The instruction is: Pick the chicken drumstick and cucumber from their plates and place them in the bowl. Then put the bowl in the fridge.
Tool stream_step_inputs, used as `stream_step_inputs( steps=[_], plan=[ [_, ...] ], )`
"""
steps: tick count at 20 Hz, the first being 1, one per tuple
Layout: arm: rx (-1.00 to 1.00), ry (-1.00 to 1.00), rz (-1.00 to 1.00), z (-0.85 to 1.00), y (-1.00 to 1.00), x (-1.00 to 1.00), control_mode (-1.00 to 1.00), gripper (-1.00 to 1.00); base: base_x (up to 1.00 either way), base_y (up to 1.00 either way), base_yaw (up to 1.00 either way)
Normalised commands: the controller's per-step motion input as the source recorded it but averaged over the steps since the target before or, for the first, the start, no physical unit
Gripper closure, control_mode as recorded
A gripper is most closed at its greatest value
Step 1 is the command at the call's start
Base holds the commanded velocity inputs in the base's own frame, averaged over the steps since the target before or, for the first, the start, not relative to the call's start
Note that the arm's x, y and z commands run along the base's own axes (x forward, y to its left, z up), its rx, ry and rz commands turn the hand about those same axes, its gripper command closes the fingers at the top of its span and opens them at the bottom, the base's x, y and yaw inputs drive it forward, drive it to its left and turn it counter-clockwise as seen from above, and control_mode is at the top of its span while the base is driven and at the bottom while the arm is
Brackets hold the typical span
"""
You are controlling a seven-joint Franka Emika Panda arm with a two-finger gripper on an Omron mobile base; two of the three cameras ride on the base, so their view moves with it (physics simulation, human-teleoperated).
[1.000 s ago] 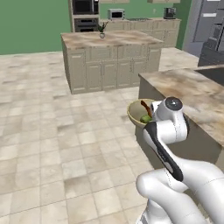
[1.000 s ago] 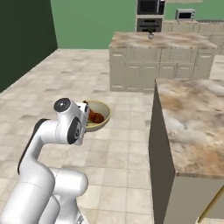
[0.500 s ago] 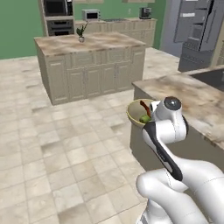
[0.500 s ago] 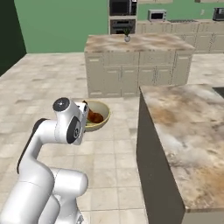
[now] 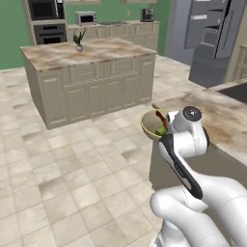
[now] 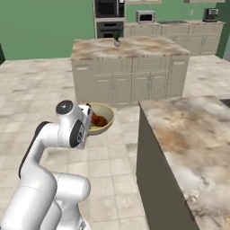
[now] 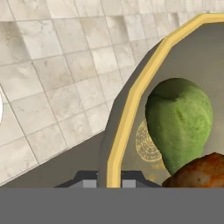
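1. The gripper (image 7: pixel 109 181) holds the bowl (image 5: pixel 153 126) by its rim: in the hand view, at the bottom centre of the frame, the two dark finger tips (image 7: pixel 87 181) stand on the two sides of the yellow rim, so the jaws are clamped on the bowl.
2. In the left base view the bowl is in the centre right of the frame, just beside the white arm, above the tiled floor (image 5: pixel 72 178).
3. The cucumber (image 7: pixel 179 120) lies inside the bowl; in the hand view it is at the right of the frame, a light-green rounded piece.
4. The chicken drumstick (image 7: pixel 201 171) also lies in the bowl, at the lower right of the hand view, touching the cucumber.
5. In the right base view the bowl is at centre left, and the reddish-brown drumstick is seen inside it.
6. The fridge (image 5: pixel 212 38) is in the upper right of the left base view, well apart from the bowl; its doors stand open.
7. A marble tabletop (image 6: pixel 188 134) is at the right of the right base view, near the bowl.
8. A kitchen island (image 5: pixel 89 79) stands in the upper left of the left base view, with a small plant (image 5: pixel 78 41) on top.
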Motion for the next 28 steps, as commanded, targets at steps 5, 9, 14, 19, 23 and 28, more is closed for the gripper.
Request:
stream_step_inputs(
  steps=[5,9,14,19,23,28],
  plan=[
    [0.00,0.00,0.00,0.00,0.00,0.00,1.00,1.00,0.69,0.65,-0.11],
    [0.00,0.00,0.00,0.00,0.00,0.00,1.00,1.00,0.69,0.63,-0.14],
    [0.00,0.00,0.00,0.00,0.00,0.00,1.00,1.00,0.68,0.61,-0.17],
    [0.00,0.00,0.00,0.00,0.00,0.00,1.00,1.00,0.69,0.56,-0.22],
    [0.00,0.00,0.00,0.00,0.00,0.00,1.00,1.00,0.71,0.52,-0.25],
    [0.00,0.00,0.00,0.00,0.00,0.00,1.00,1.00,0.71,0.44,-0.36]
  ],
)
